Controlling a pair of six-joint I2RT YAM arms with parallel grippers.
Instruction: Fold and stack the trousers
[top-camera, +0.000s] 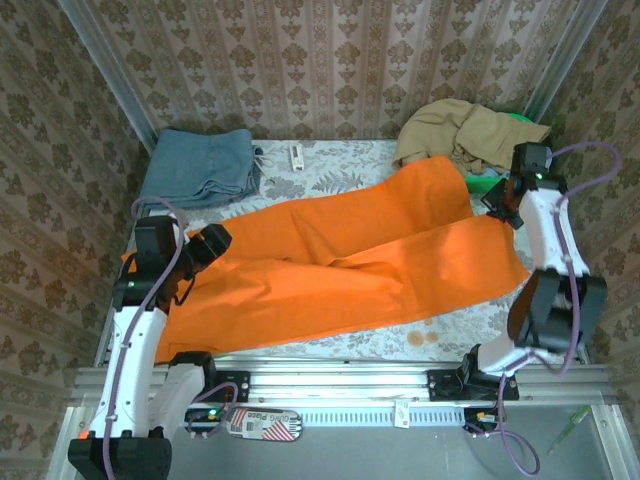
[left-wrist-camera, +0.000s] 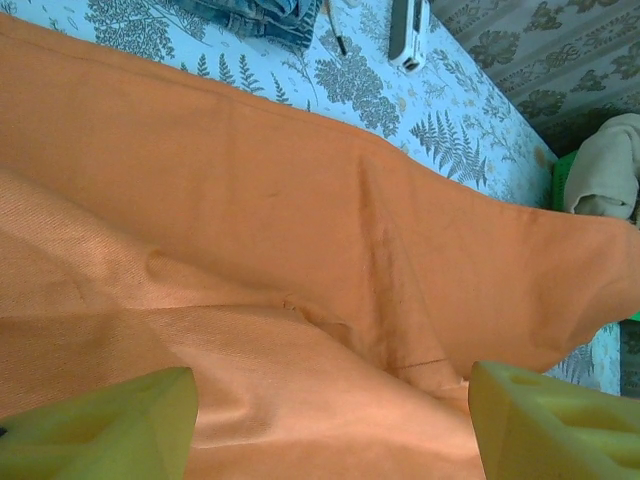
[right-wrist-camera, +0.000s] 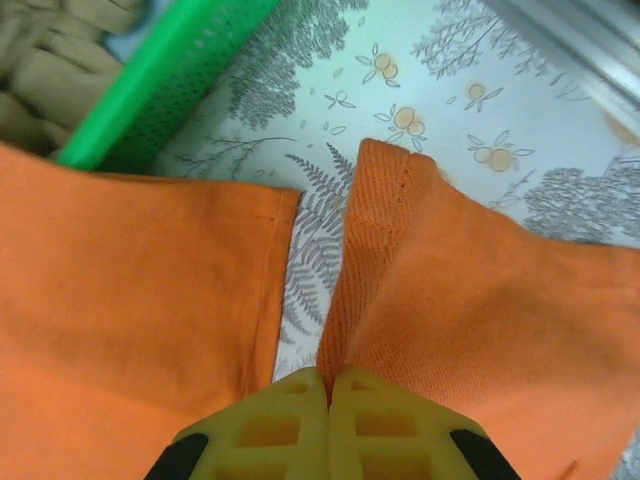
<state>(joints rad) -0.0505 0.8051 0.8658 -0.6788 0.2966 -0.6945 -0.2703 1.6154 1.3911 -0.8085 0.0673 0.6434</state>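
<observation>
Two long legs of the trousers (top-camera: 330, 260) lie flat across the table (top-camera: 330, 178) seen from above, the waist end under my left claw (top-camera: 213, 242) and the cuffs under my right claw (top-camera: 498, 203), placed, I judge, so each end can be lifted into a fold. At my left wrist the fingers (left-wrist-camera: 100, 420) stand spread wide, orange cloth below and ahead, nothing gripped. At my right wrist the pads (right-wrist-camera: 290, 430) press together, pinching a raised ridge of one leg's hem just ahead; the other leg lies leftward.
</observation>
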